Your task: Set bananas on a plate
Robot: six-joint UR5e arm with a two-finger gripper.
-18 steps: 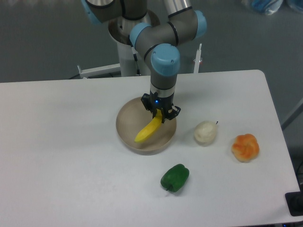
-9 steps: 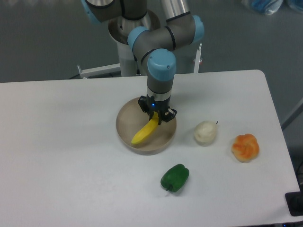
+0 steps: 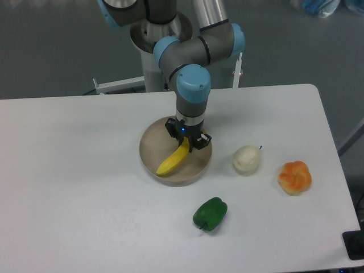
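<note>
White tabletop, near its middle: the grey-and-blue arm reached straight down, its black two-finger gripper point(image 3: 187, 141) pinching the curved yellow banana point(image 3: 173, 160) over the round beige plate point(image 3: 149, 153) — fingertips partly hidden.

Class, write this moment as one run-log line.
tool: shut on curved yellow banana | banana: over round beige plate, contact unclear | release: not yet

The white table point(image 3: 85, 170) carries the plate point(image 3: 152, 149), a whitish ball point(image 3: 246, 159), an orange-brown bread roll and a green pepper point(image 3: 210, 214).
</note>
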